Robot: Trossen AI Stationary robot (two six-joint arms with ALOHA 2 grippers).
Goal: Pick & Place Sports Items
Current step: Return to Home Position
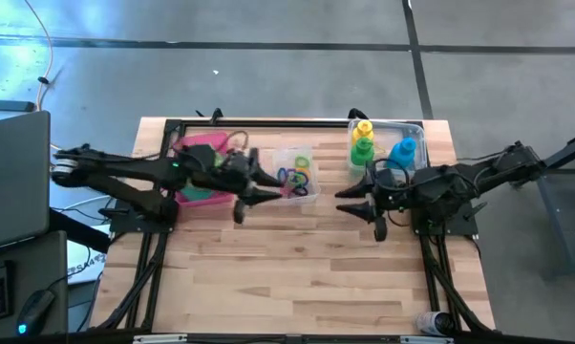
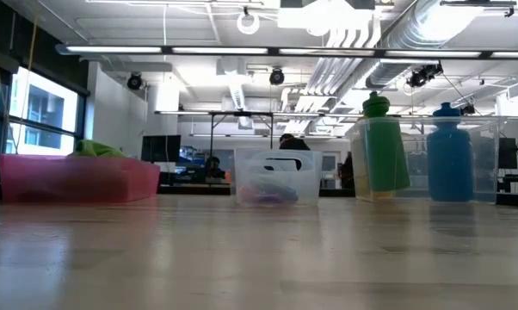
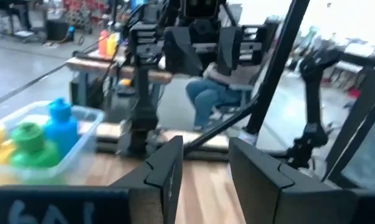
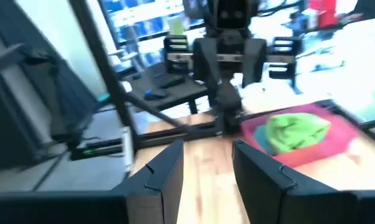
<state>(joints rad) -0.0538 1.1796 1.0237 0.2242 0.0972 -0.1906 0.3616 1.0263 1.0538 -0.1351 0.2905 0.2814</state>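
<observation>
A pink tray at the far left holds a lime green towel and a teal towel. A small clear box beside it holds several coloured elastic rings. Another clear box at the far right holds the yellow bottle, green bottle and blue bottle, all upright. My left gripper hangs open above the table, in front of the tray and the ring box. My right gripper hangs open in front of the bottle box. The two point at each other, and both are empty.
The bare wooden tabletop spreads out toward the near edge. A black frame runs along the far edge. A laptop stands off the table's left side. A person sits in the room beyond the table.
</observation>
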